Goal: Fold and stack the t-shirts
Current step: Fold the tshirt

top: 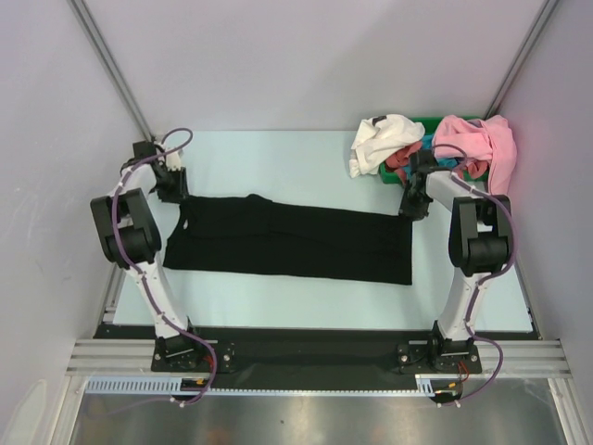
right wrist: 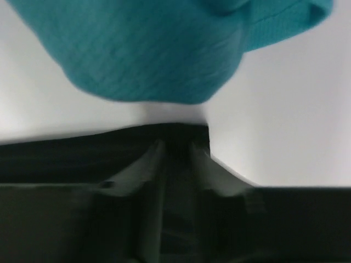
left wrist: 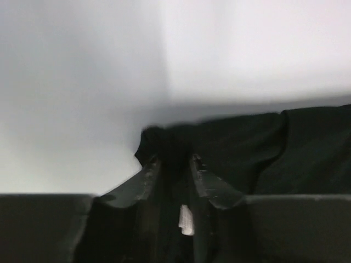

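Pale surface [top: 278, 158], plain grey walls [top: 306, 56] on three sides. Black t-shirt [top: 287, 239] lies flat between the arms. Left end effector [top: 174, 192] is opening at one far corner, right end effector [top: 413, 206] at the other. Teal t-shirt [right wrist: 148, 49], pink t-shirt [top: 477, 144] and white t-shirt [top: 382, 139] are heaped just beyond the right end effector.

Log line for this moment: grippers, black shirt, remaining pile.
left gripper: opening at black t-shirt, far-left corner | right gripper: opening at far-right corner | black t-shirt: laid flat | other shirts: heaped far right
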{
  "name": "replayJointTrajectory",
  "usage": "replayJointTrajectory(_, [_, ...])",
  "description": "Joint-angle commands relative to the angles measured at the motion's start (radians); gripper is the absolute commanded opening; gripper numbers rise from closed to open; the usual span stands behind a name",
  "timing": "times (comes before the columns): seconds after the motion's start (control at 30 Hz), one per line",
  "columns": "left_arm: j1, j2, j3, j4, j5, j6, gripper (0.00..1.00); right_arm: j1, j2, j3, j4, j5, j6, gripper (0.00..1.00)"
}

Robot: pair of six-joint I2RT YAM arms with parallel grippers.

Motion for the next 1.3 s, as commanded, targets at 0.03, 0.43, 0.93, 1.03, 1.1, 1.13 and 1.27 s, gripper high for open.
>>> replayJointTrajectory(0.03, [-0.003,-0.002,0.061,0.029,0.011,0.001,0.56,-0.015,-0.034,0.089,-0.013,0.072,-0.007,0.45])
replayJointTrajectory(0.43, [-0.032,-0.327,-0.225,-0.066,0.08,0.082,0.58,0.393,-0.19,0.191,0.08,0.009,0.167,0.47])
replayJointTrajectory(0.93, [-0.068,-0.263,-0.344,-0.08,0.103,0.122,0.44,0.625,0.272,0.511,0.197,-0.415,0.376,0.39])
replayJointTrajectory(1.03, [-0.068,-0.267,-0.348,-0.083,0.093,0.131,0.36,0.636,0.318,0.533,0.168,-0.449,0.394,0.37])
replayJointTrajectory(1.1, [-0.068,-0.272,-0.351,-0.092,0.098,0.142,0.31,0.64,0.33,0.528,0.168,-0.48,0.404,0.37])
replayJointTrajectory(1.13, [-0.068,-0.279,-0.353,-0.098,0.103,0.149,0.26,0.642,0.344,0.53,0.174,-0.492,0.404,0.37])
replayJointTrajectory(1.27, [-0.066,-0.301,-0.359,-0.112,0.106,0.168,0.15,0.648,0.372,0.553,0.151,-0.511,0.399,0.35])
